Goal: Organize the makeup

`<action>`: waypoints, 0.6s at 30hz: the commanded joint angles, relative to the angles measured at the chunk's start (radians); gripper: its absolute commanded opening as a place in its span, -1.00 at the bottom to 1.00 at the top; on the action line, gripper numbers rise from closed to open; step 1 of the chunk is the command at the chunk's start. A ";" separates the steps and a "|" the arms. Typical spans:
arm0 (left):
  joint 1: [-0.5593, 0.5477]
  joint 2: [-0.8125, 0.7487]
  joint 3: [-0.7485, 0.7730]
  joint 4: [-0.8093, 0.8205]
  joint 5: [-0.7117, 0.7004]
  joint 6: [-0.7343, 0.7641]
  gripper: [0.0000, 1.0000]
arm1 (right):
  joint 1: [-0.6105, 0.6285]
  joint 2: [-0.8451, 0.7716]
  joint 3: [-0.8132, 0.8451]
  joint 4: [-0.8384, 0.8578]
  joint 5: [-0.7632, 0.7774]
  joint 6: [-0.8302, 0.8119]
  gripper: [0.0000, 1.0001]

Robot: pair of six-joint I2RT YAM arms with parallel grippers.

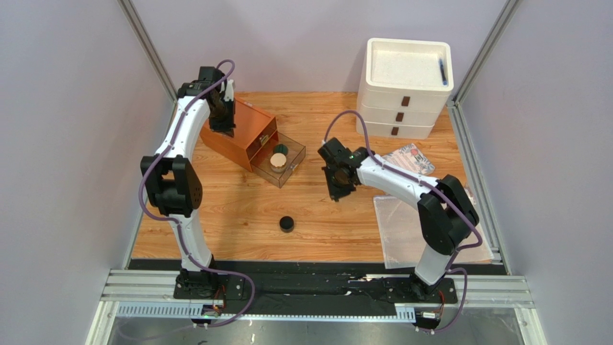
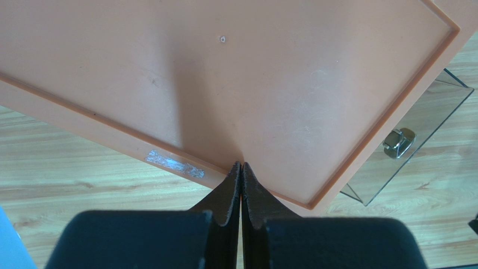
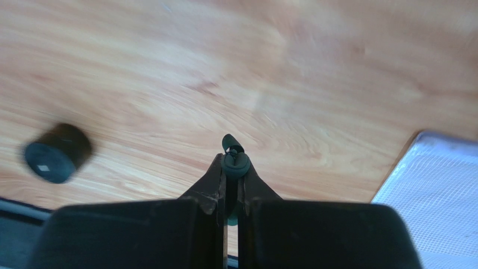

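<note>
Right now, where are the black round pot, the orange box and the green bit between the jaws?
black round pot (image 1: 287, 223), top view, lid
orange box (image 1: 248, 131), top view, top panel
green bit (image 3: 235, 164), right wrist view, its exposed end

left arm (image 1: 183, 136) stretches forward, left hand (image 2: 241, 166) pressed closed; right arm (image 1: 392, 180) bends inward, right hand (image 3: 231, 162) closed too.

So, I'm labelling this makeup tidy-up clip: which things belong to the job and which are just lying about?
Job: black pot; green disc and beige jar in the clear drawer; orange box; small green piece pinched in the right gripper.
Lying about: printed packet; clear bag; white drawer unit.
</note>
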 commanded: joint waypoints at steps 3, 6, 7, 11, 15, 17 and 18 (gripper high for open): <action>0.004 -0.006 -0.028 -0.092 0.000 0.014 -1.00 | 0.002 0.151 0.404 0.024 -0.004 -0.047 -1.00; 0.004 -0.005 -0.026 -0.091 0.006 0.012 -1.00 | 0.002 0.241 0.595 0.016 -0.037 -0.050 -1.00; 0.004 -0.005 -0.026 -0.091 0.006 0.011 -1.00 | 0.002 0.302 0.650 0.013 -0.058 -0.050 -1.00; 0.004 -0.005 -0.023 -0.092 0.006 0.009 -1.00 | 0.005 0.439 0.857 0.006 -0.132 -0.024 -0.92; 0.004 -0.003 -0.028 -0.087 0.015 0.001 -1.00 | 0.005 0.531 0.979 0.036 -0.191 0.008 -0.56; 0.004 -0.003 -0.026 -0.089 0.013 0.001 -1.00 | 0.003 0.563 1.013 0.038 -0.187 0.029 -0.06; 0.004 -0.003 -0.025 -0.089 0.013 0.003 -1.00 | 0.006 0.568 1.016 0.038 -0.154 0.035 0.31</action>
